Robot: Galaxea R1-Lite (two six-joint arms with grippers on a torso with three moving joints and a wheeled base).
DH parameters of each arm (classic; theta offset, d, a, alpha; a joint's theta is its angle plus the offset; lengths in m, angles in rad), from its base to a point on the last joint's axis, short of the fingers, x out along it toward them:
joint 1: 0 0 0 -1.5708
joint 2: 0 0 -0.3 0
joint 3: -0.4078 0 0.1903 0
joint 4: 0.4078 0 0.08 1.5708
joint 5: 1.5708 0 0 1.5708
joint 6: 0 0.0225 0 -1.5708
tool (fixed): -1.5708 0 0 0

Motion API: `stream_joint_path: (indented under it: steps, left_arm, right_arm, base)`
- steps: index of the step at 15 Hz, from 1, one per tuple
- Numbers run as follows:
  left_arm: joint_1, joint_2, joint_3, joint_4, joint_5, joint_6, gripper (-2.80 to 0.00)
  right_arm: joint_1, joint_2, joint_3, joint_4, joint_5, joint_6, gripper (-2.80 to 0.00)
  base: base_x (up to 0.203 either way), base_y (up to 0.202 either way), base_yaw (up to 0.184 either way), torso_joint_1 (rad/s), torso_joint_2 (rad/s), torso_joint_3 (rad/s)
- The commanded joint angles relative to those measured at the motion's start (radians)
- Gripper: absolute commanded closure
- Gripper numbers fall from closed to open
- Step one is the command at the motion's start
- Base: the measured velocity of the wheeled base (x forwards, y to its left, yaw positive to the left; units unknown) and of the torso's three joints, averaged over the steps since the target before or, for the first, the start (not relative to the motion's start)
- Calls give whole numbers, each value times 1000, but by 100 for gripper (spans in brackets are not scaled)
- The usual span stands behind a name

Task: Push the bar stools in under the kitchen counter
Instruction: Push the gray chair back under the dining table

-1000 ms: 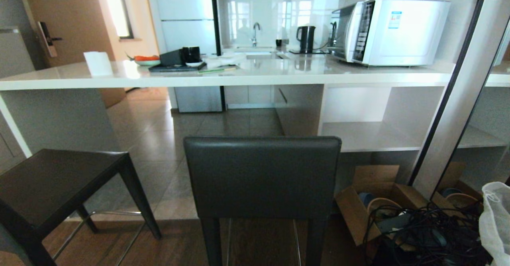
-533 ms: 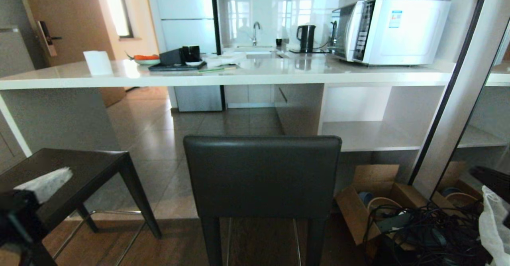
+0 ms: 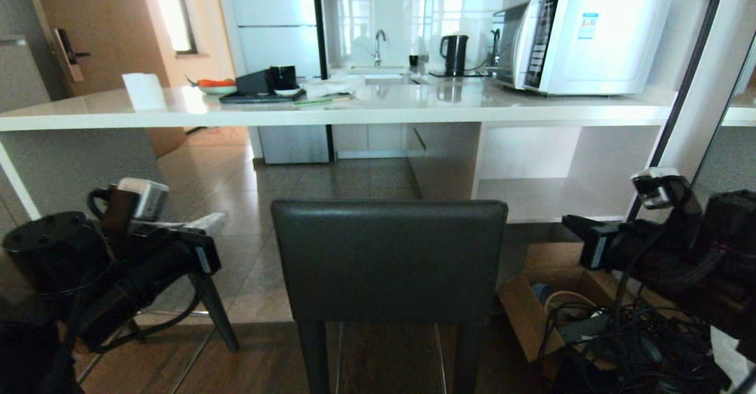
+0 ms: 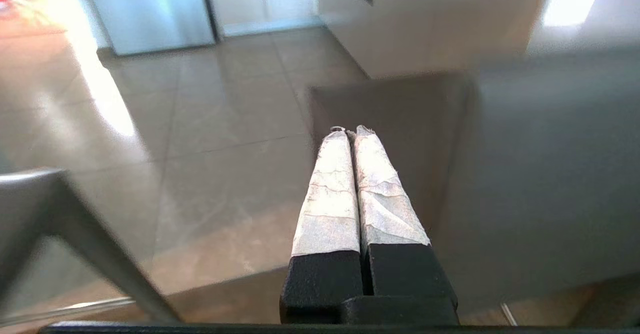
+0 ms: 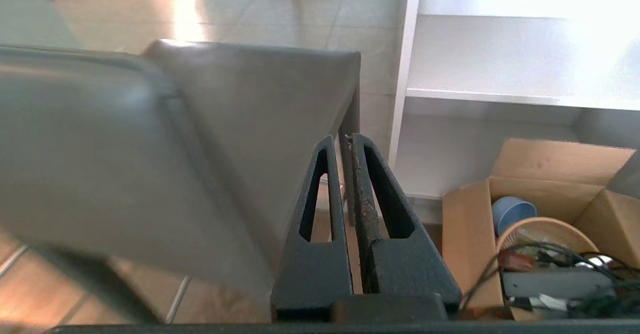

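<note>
A boxy white microwave oven [image 3: 582, 44] sits upper right of the frame, a black electric kettle [image 3: 454, 55] left of it near a chrome tap [image 3: 379, 45]. Lower right, an open brown cardboard box [image 3: 546, 299] lies beside tangled black cables [image 3: 632, 347].

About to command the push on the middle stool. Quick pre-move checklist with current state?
1. Left claw shut, empty: ok.
2. Right claw shut, empty: ok.
3. Claws flank the bar stool's backrest, one on each side, no contact seen: ok.
4. Path under the kitchen counter ahead of the stool, bare tile floor: ok.
5. Cardboard box and cable tangle beside the stool's right legs: cannot tell if they will snag.
6. Second bar stool beside the left arm, also not under the counter: not ok.
</note>
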Motion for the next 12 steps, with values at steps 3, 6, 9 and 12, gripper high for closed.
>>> stream_joint_path:
  steps: [3, 6, 9, 12]
  left_arm:
    - [-141, 196, 66, -126, 119, 1, 0]
    - [-147, 202, 12, -127, 119, -2, 0]
    - [-146, 200, 7, -127, 119, 0, 0]
    - [-130, 193, 9, -127, 120, 0, 0]
  right_arm:
    - [109, 237, 66, -270, -90, 4, 0]
    - [149, 270, 21, -287, -98, 3, 0]
    - [167, 328, -44, -287, -100, 3, 0]
    - [159, 356, -82, -287, -112, 3, 0]
  base:
    - [0, 0, 0, 0, 0, 0]
    - [0, 0, 0, 0, 0, 0]
    - [0, 0, 0, 0, 0, 0]
    - [0, 0, 0, 0, 0, 0]
